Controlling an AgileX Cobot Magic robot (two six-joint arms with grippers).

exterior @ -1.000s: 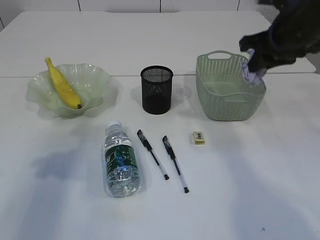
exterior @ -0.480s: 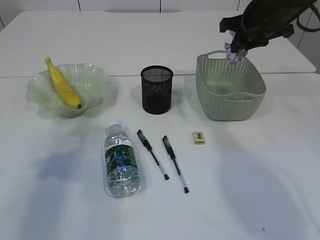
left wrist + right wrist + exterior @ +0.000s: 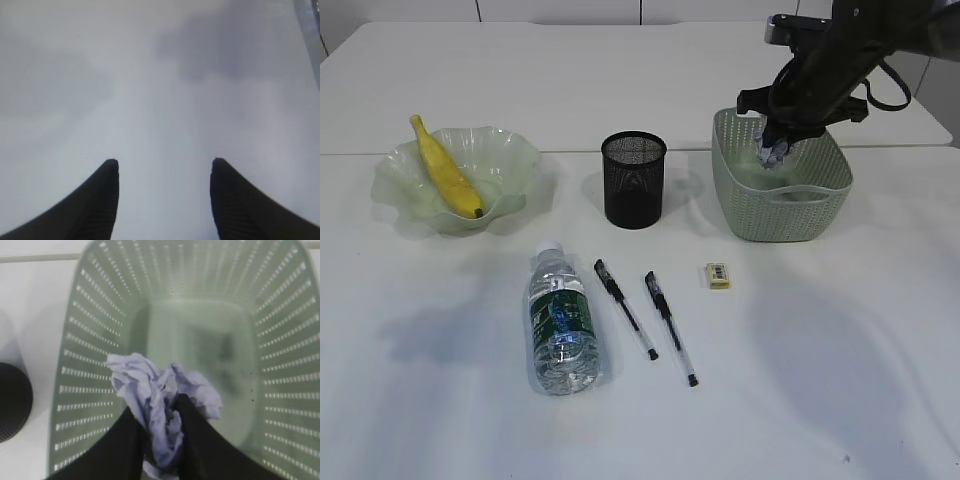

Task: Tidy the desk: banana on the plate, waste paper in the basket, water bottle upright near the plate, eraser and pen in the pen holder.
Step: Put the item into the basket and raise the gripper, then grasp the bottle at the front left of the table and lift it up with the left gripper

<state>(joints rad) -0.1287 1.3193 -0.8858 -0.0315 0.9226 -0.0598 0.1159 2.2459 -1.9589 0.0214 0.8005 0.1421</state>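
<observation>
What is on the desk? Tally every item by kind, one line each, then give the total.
Banana: 1
Plate: 1
Pen holder: 1
Basket: 1
Waste paper, pinched in the right gripper over the basket: 1
Water bottle: 1
Pens: 2
Eraser: 1
Total: 9

We see the pen holder [image 3: 634,179] mid-counter: plate [image 3: 510,152] with banana [image 3: 444,168] left, basket [image 3: 779,205] right, water bottle [image 3: 560,328], two pens [image 3: 645,320] and eraser [image 3: 718,275] in front.

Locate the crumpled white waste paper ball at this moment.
The crumpled white paper ball is pinched in the right gripper, hanging over the sage-green perforated basket at the exterior view's upper right.
</observation>
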